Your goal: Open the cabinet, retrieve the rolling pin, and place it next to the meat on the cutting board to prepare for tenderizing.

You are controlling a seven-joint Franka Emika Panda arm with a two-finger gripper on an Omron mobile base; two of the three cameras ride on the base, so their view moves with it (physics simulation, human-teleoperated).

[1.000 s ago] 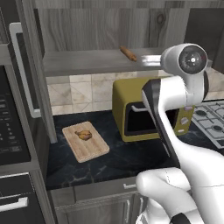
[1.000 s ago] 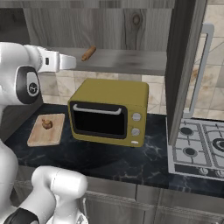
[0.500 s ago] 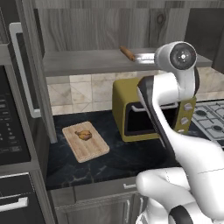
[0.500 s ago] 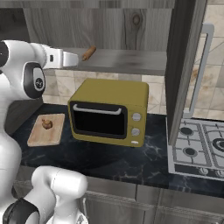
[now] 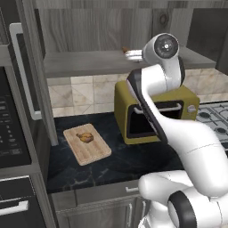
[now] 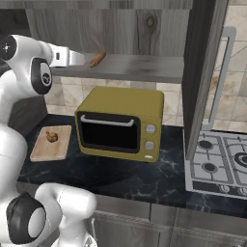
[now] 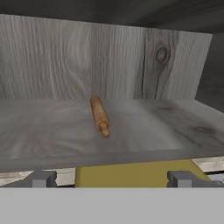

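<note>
Reach the wide-open end effector straight toward 12 o'clock, level with the cabinet shelf, straddle the rolling pin lying lengthwise mid-shelf, and close across its thick barrel, not the narrow handle.

Rolling pin seen lying on grey shelf inside cabinet, end pointed toward camera. Wood-grain back wall seen behind it. Yellow toaster oven top seen below shelf edge. Fingertips spread wide apart, nothing held.
</note>
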